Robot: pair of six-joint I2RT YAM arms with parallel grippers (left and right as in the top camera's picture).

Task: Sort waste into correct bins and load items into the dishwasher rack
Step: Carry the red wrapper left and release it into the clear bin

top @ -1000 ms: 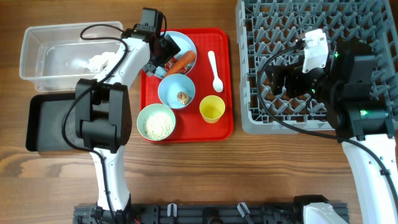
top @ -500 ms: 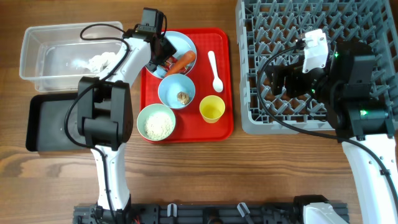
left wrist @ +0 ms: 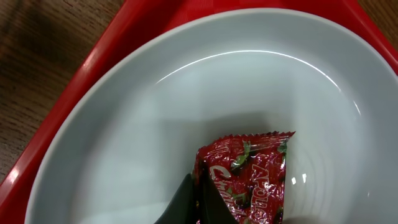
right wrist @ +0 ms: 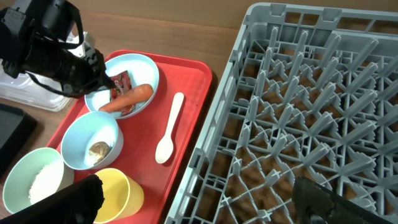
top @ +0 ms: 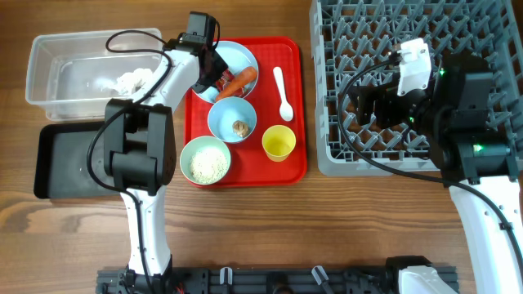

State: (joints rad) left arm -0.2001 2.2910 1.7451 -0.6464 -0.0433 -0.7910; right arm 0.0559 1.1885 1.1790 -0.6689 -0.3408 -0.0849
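My left gripper (left wrist: 200, 200) is shut on the edge of a red wrapper (left wrist: 249, 174) that lies in the pale blue plate (left wrist: 186, 93). From overhead the gripper (top: 214, 72) is at the plate's (top: 243, 54) left side, next to an orange carrot piece (top: 239, 80). A bowl (top: 222, 114) holds a brown morsel (top: 240, 127), and another bowl (top: 205, 160) holds rice. A yellow cup (top: 279, 143) and a white spoon (top: 282, 92) lie nearby. My right gripper (right wrist: 205, 205) hangs open over the grey dishwasher rack's (right wrist: 298, 112) left edge, holding nothing.
All the dishes sit on a flat red tray (top: 296, 167). The clear tub (top: 49, 57) at far left holds white crumpled scraps (top: 131, 80). The black tray (top: 57, 163) lies in front of it. The left arm reaches across between tub and red tray.
The left jaws have closed on the red wrapper in the plate. The left arm has hardly shifted, and the right arm has stayed still.
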